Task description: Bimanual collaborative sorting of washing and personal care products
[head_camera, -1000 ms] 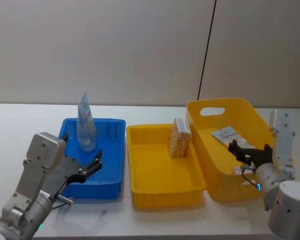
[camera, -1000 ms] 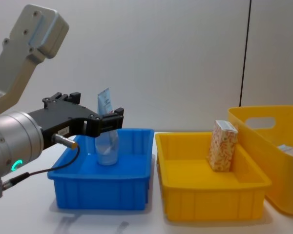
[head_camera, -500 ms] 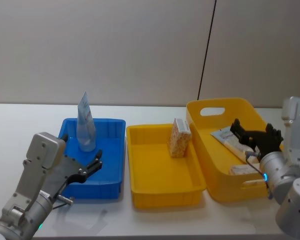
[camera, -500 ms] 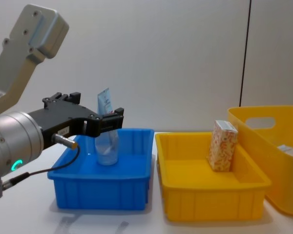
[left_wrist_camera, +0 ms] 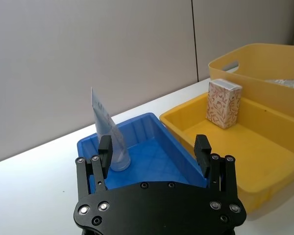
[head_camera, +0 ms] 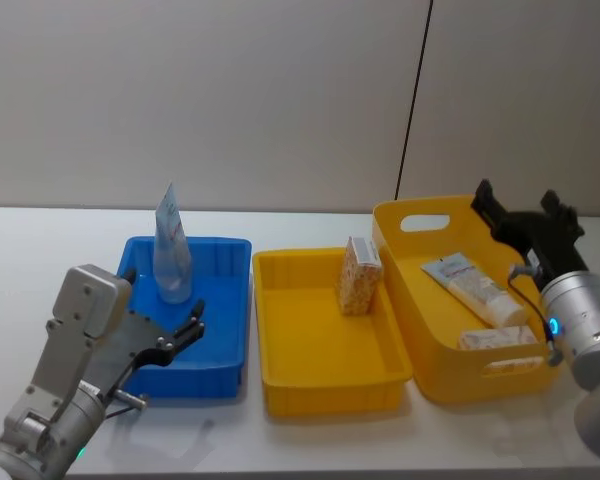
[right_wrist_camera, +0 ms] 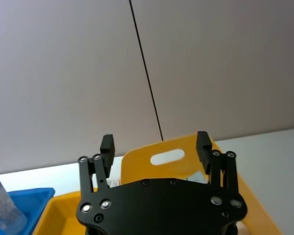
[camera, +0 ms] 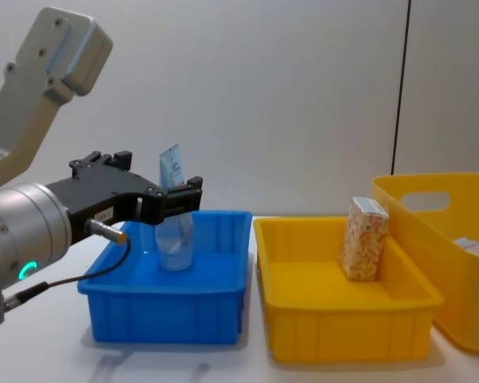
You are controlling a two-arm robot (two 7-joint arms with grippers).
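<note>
A clear tube (head_camera: 170, 248) stands on its cap at the back of the blue bin (head_camera: 242, 315). My left gripper (head_camera: 192, 322) hovers open and empty over that bin's front; in the left wrist view the left gripper (left_wrist_camera: 153, 144) has the tube (left_wrist_camera: 110, 147) beyond it. An orange-speckled carton (head_camera: 359, 275) stands upright in the low yellow tray (head_camera: 325, 392). A white squeeze tube (head_camera: 475, 290) and a pale packet (head_camera: 500, 338) lie in the tall yellow basket (head_camera: 430, 222). My right gripper (head_camera: 517, 195) is open and empty, raised above the basket's far right rim.
The three containers stand side by side on a white table (head_camera: 40, 250), with bare table to the left and in front. A grey wall runs close behind. In the chest view the left arm (camera: 32, 231) looms large over the blue bin (camera: 168, 319).
My right gripper has risen up and back out of the yellow basket with nothing in it, uncovering the pale packet at the basket's front. The left arm has not moved.
</note>
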